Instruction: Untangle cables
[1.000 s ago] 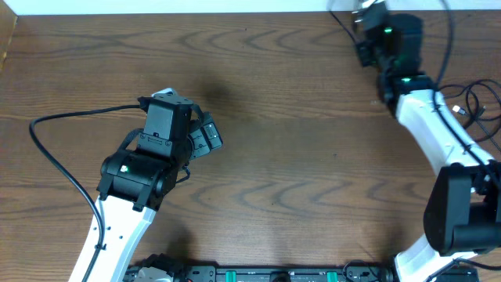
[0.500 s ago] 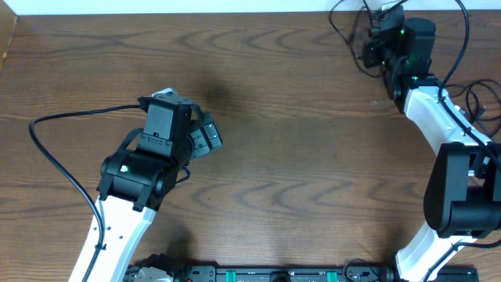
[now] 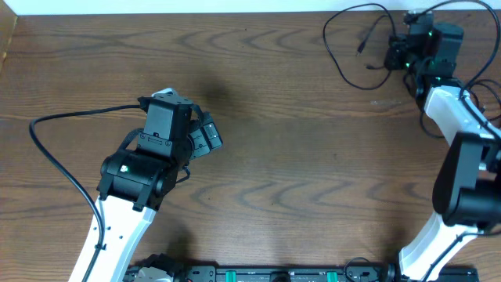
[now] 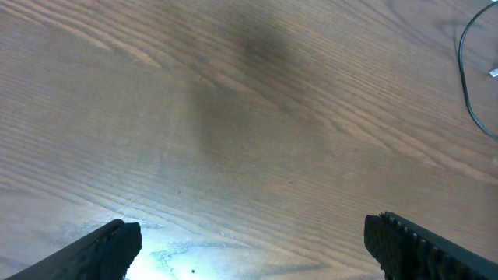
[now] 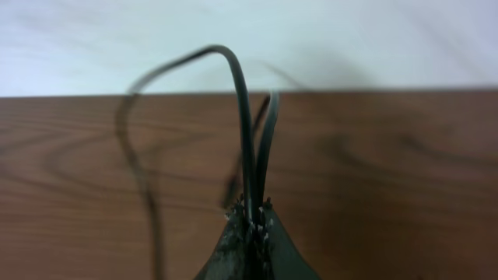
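Since a second ago the right gripper (image 3: 394,56) has moved to the right and down toward the table, dragging a black cable (image 5: 243,117) whose loops now spread along the top edge, right of centre. Its fingers pinch that cable tight. More thin cables (image 3: 479,100) seem to lie at the right edge, half hidden by the arm (image 3: 454,125). Left of centre, the left gripper (image 3: 208,138) hovers with fingers spread wide and nothing between them. The table (image 3: 313,164) is brown wood grain, with a pale wall (image 5: 350,39) behind it.
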You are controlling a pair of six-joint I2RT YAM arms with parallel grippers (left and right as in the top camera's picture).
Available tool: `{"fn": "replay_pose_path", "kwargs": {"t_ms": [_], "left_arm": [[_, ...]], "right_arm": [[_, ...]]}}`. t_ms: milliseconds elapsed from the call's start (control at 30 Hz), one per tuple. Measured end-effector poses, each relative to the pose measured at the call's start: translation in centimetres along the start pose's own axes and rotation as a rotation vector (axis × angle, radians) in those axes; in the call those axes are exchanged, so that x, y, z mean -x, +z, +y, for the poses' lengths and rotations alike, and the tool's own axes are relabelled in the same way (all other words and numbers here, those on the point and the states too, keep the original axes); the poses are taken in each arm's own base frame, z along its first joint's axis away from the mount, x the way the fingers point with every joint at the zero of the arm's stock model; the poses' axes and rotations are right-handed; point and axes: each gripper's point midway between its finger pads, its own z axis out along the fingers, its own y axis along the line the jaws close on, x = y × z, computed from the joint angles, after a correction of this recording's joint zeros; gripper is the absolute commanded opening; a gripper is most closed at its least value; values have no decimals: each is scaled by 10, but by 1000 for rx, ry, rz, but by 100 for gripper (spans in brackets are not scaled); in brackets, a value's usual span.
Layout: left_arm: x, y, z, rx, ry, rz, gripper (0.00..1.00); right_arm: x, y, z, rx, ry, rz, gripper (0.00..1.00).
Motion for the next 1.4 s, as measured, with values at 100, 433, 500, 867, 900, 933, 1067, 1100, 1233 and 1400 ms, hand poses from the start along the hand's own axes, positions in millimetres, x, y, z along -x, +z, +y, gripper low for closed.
{"fn": "replay_pose_path", "kwargs": {"t_ms": [100,433,500,867,900,933,1067,1100,1233,1400], "left_arm": [[0,0,0,0,0,0,98],[0,0,0,0,0,0,98],[0,0,0,0,0,0,98],[0,0,0,0,0,0,98],[0,0,0,0,0,0,98],[0,0,0,0,0,0,98],[0,0,0,0,0,0,98],[0,0,0,0,0,0,98],[0,0,0,0,0,0,98],[0,0,0,0,0,-1,98]], "right_arm": [[-34,20,-22,-31,31,53,1],[-108,48,-60,-141,76,181,1],[-108,46,-69,-165,82,181,1],[-106,26,-111,-238,158,287,99],[-103,26,-110,-230,158,291,99],[-99,26,-108,-221,155,292,99],[-60,15,-102,-209,138,233,99],[-41,8,-100,-206,128,197,99],[43,-38,-86,-208,80,33,99],[129,-118,-60,-212,30,-135,99]]}}
